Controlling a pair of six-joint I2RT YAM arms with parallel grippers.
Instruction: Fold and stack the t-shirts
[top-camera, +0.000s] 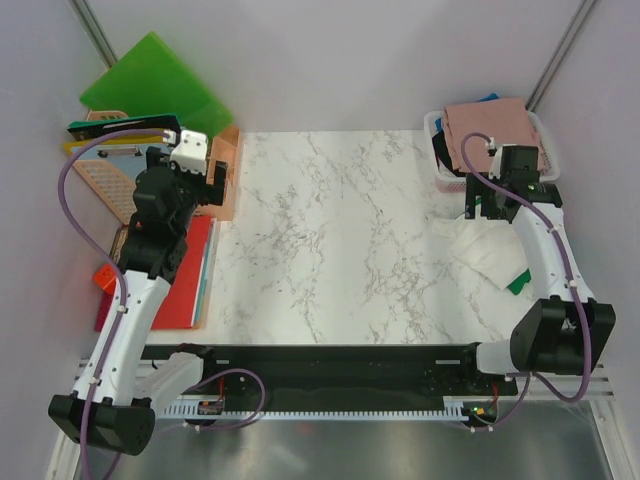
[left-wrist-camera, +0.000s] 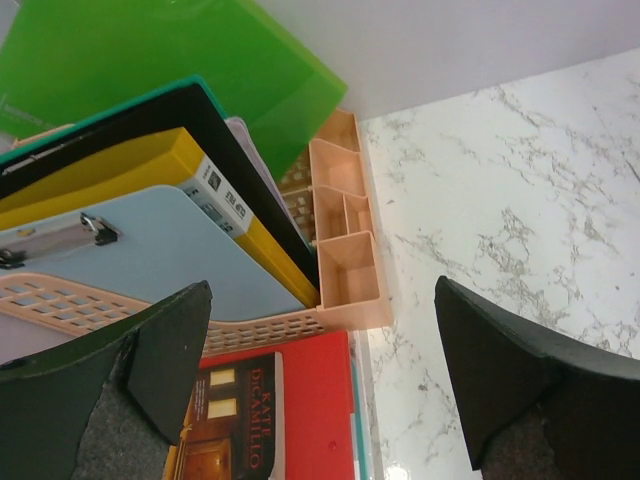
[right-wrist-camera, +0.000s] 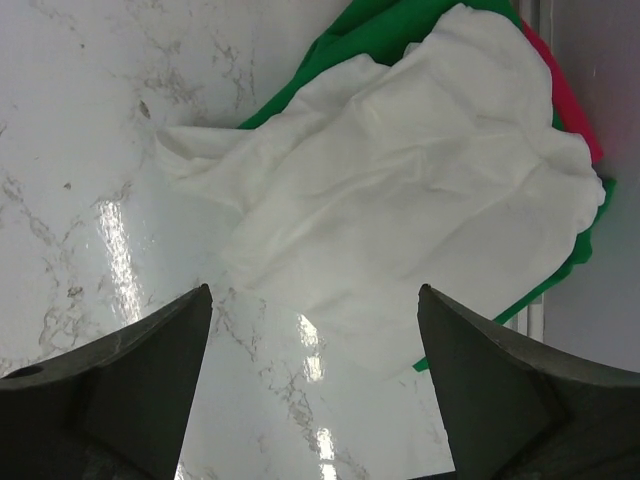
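Toward the near end of the counter's (top-camera: 330, 220) right edge, a white t-shirt (right-wrist-camera: 400, 170) lay crumpled and unfolded. It rested over a green t-shirt (right-wrist-camera: 390, 30), of which only the margins showed. A red strip (right-wrist-camera: 572, 105) showed beside them; its kind could not be determined. The right gripper (right-wrist-camera: 313, 290) hung directly above the white cloth, jaws apart with nothing between them and no contact evident. Further back along the left edge, the left gripper (left-wrist-camera: 320, 290) was poised over a peach desk organiser (left-wrist-camera: 350, 270) near the far left corner. Its jaws were wide apart and empty, well apart from any garment. At the far right corner stood a basket (top-camera: 432, 125) with a pink t-shirt (top-camera: 490, 125) draped across its top and darker cloth beneath. No folded stack was observed. In my assessment the task was at an early stage and the step in hand was the pick-up of the white t-shirt. The next move called for a descent onto its near margin and a pinch of the white layer alone, without catching the green one beneath. The shirt then needed carrying to the bare middle for spreading, with the left arm brought across to assist.
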